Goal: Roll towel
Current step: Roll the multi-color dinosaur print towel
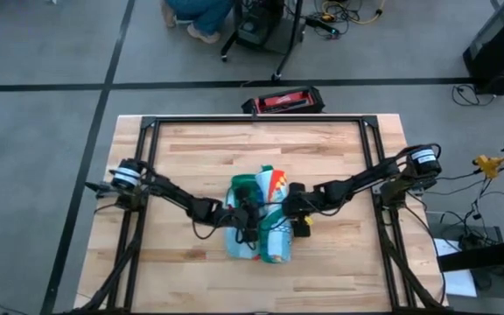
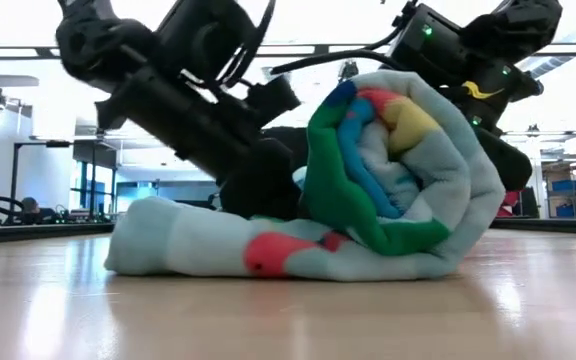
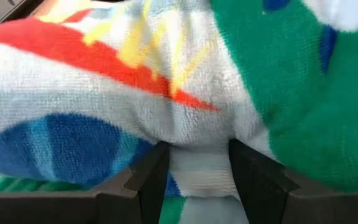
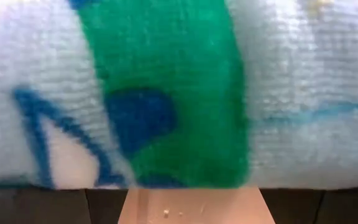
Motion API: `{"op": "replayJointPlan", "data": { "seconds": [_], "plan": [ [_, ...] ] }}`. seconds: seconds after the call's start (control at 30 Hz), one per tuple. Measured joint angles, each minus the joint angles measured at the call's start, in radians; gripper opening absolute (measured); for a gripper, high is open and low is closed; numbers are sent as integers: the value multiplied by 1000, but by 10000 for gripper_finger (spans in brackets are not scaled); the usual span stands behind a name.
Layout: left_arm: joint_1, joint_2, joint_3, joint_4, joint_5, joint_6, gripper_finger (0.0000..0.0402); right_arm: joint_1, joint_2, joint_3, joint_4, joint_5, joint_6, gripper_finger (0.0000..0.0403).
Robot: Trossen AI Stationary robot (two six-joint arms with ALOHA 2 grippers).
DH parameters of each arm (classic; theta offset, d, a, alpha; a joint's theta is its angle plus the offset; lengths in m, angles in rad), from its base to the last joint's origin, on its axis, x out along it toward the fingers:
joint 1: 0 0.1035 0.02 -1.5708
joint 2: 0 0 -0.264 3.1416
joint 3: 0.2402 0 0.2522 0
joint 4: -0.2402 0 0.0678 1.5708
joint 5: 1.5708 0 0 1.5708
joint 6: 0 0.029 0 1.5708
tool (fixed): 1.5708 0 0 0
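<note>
High view: overhead, straight down, table (image 1: 339, 149) mid-frame. Low view: tabletop level, close on towel (image 2: 388, 200), facing the room. Wrist views: pressed against cloth. All four share the towel.

A light wooden table (image 1: 322, 262) of butcher-block planks fills the lower centre of the high view, framed by black metal rails (image 1: 256, 120). Around it lies grey floor (image 1: 42, 157) crossed by dark tape lines (image 1: 103, 86). At the top centre a person's legs (image 1: 198, 16) show beside a black stand base (image 1: 269, 39) and tangled cables (image 1: 348, 13). A red and black case (image 1: 283, 101) sits just above the table's far edge. In the low view, bright ceiling lights (image 2: 298, 40) glare across the upper frame.
</note>
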Motion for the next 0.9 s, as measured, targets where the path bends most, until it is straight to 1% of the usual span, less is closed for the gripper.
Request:
{"op": "replayJointPlan", "data": {
  "seconds": [0.17, 0.23, 0.4, 0.53, 0.7, 0.9],
  "plan": [
    [0, -24, 88, -214, -6, 0, 158, 1, 0, -2, 19, -1, 11, 304],
    [0, -26, 113, -275, -8, -4, 158, 1, 1, -2, 29, -2, 11, 305],
    [0, -35, 142, -331, -11, -16, 158, 1, 2, -2, 40, -6, 11, 297],
    [0, -47, 178, -420, -14, -26, 158, 1, 2, -2, 45, -8, 9, 290],
    [0, -60, 241, -603, -17, -93, 158, 2, 2, -2, 51, -8, 25, 287],
    [-19, -75, 301, -858, -18, -216, 158, 2, 2, -2, 64, -8, 26, 302]
  ]
}}
